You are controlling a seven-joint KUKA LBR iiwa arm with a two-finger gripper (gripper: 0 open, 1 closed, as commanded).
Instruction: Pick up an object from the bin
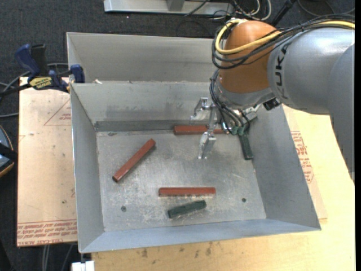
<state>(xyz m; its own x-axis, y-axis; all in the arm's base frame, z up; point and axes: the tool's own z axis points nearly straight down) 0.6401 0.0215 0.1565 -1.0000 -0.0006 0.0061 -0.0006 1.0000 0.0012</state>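
The silver KUKA arm (pixel 318 66) reached in from the right of the camera view, and its last link bent steeply downward. A rounded orange cover (pixel 248 58) capped the wrist, with yellow and black cables (pixel 225 30) looped over its top and left side. Below and left of the cover hung the gripper (pixel 204 127). Its two thin metal fingers (pixel 206 147) were spread well apart, one toward the far side and one toward the near side.

Scuffed matt metal bin (pixel 84 151); matt, perhaps wooden, brown bars (pixel 133 160).
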